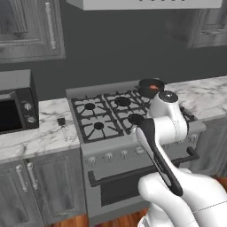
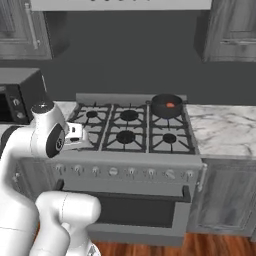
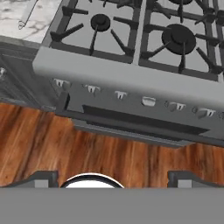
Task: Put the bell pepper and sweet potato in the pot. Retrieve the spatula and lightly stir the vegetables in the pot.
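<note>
Hand view: pincer [image 3: 112, 178] open, over floor [image 3: 52, 144].

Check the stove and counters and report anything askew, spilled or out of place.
Nothing is spilled or damaged. The pot sits upright on the stove's back right burner with something orange-red inside. The spatula lies flat on the marble counter left of the stove, which is untidy but not odd. The end effector is open and empty.

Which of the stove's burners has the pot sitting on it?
The back right burner: the pot stands there with something red-orange inside, while the other burners of the stove are bare.
</note>
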Available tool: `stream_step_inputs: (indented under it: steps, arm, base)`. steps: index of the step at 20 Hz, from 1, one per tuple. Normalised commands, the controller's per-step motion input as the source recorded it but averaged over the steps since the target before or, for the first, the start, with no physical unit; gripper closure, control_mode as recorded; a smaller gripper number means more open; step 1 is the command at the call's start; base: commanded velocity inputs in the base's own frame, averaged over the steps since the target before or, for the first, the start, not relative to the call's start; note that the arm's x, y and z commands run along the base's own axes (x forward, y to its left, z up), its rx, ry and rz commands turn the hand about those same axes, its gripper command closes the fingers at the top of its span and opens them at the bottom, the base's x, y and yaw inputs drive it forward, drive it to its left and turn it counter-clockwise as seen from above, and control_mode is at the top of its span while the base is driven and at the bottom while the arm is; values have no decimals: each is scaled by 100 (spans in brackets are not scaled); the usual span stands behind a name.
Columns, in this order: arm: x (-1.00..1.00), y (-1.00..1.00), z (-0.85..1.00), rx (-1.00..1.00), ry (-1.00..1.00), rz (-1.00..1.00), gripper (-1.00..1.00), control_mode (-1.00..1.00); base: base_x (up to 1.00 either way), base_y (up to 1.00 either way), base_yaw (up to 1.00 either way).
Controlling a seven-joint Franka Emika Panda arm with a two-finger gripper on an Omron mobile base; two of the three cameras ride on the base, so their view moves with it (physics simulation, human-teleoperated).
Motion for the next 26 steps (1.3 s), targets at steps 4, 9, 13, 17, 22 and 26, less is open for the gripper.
stream_step_inputs:
  steps: [4,9,13,17,22,26]
  arm:
    - [0,0,0,0,0,0,-100,100]
    - [0,0,0,0,0,0,-100,100]
    - [0,0,0,0,0,0,-100,100]
    - [0,0,0,0,0,0,-100,100]
    - [0,0,0,0,0,0,-100,100]
    - [0,0,0,0,0,0,-100,100]
  base:
    - [39,100,0]
    - [42,54,-7]
    - [50,36,-8]
    - [43,25,-6]
    - [9,7,-1]
    - [0,0,0]
